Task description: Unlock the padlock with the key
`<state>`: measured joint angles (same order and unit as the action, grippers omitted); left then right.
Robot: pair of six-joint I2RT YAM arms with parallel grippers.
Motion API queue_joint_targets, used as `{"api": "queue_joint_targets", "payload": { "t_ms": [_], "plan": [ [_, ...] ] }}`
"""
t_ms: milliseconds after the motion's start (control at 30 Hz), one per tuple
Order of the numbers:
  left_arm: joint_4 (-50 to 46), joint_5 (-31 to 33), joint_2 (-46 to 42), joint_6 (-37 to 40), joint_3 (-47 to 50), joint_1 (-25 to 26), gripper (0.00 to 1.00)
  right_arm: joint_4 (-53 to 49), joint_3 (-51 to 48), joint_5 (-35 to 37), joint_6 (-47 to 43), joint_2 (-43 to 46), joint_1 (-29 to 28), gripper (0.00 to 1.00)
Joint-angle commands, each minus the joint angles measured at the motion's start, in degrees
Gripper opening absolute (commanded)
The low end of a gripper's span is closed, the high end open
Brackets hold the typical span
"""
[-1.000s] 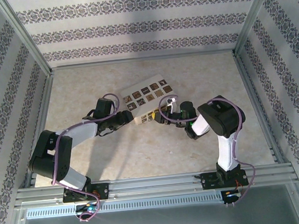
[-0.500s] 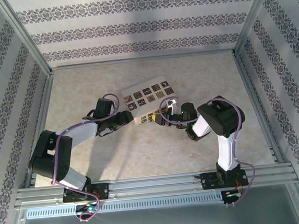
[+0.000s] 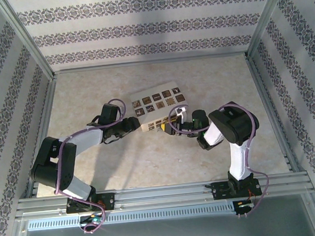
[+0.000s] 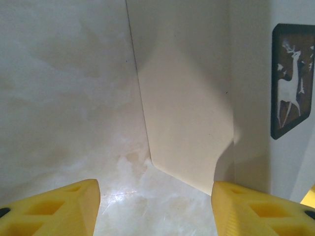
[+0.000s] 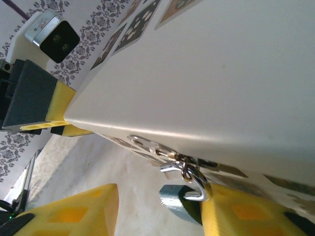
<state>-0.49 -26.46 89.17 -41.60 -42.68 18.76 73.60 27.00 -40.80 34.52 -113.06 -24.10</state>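
Fingers [image 4: 49,214] of the left hand [image 4: 155,209] stand wide apart, with yellow tips on either side of one end of the cream block. They grip nothing, and I cannot tell whether either tip touches the cream block. A dark square [image 4: 293,78] with a pale deer on it shows on the face nearest that hand's right finger.

The right hand [image 5: 157,214] is also spread open and clamps nothing. The padlock [image 5: 172,200], with its small blue-grey body, sits in the gap between the fingers, close against the one on the right of the wrist view. It hangs under a silver hook and ring at the block's lower edge. Whether the metal rests on that finger is hard to judge.

Seen from above, the cream block lies slantwise near the middle of the bench [image 3: 123,165], with one hand at its left near corner and the other at its near side.

The bench top is pale and marbled. Wallpaper [image 3: 138,28] with bands of dark ornament covers the walls around it, and an aluminium frame [image 3: 164,194] runs along the near edge.
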Motion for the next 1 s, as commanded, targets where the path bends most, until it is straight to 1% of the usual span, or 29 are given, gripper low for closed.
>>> {"api": "queue_joint_targets", "payload": {
  "t_ms": [0, 100, 167, 233, 300, 433, 500, 600, 700, 833, 967],
  "plan": [
    [-1.2, -0.1, 1.4, 1.3, -1.2, 0.8, 0.61, 5.7, -0.9, -5.6, -2.0, 3.5, -0.2, 0.46],
    [-1.4, 0.0, 1.4, 1.4, -1.4, 0.8, 0.61, 5.5, -1.6, -5.9, -2.5, 4.0, 0.3, 0.46],
    [-1.6, 0.0, 1.5, 1.5, -1.5, 0.9, 0.61, 5.5, -1.5, -6.1, -2.6, 3.6, 0.3, 0.41],
    [-1.6, 0.0, 1.4, 1.5, -1.6, 0.9, 0.61, 5.5, -0.8, -6.6, -2.3, 3.1, 0.4, 0.32],
    [-1.7, 0.1, 1.4, 1.5, -1.6, 0.8, 0.61, 5.5, -0.5, -6.4, -1.9, 2.7, 0.3, 0.28],
    [-1.8, 0.1, 1.3, 1.6, -1.7, 0.9, 0.61, 3.7, -0.7, -4.1, -2.3, 2.8, 0.5, 0.25],
    [-1.9, 0.1, 1.4, 1.5, -1.8, 0.8, 0.61, 3.5, -0.8, -3.0, -1.9, 2.4, 0.6, 0.26],
    [-2.0, 0.1, 1.4, 1.6, -1.9, 0.9, 0.61, 2.8, -1.1, -1.2, -1.2, 2.0, 0.9, 0.35],
    [-1.9, 0.2, 1.4, 1.5, -1.8, 0.9, 0.61, 2.1, -1.3, -0.3, -0.4, 1.7, 1.2, 0.41],
    [-2.0, 0.1, 1.5, 1.5, -1.9, 0.9, 0.61, 1.9, -0.8, -0.2, 0.5, 0.6, 1.2, 0.42],
    [-2.2, 0.3, 1.3, 1.7, -2.0, 0.9, 0.61, 2.0, -0.4, -0.2, 1.1, 0.0, 1.2, 0.37]
  ]
}}
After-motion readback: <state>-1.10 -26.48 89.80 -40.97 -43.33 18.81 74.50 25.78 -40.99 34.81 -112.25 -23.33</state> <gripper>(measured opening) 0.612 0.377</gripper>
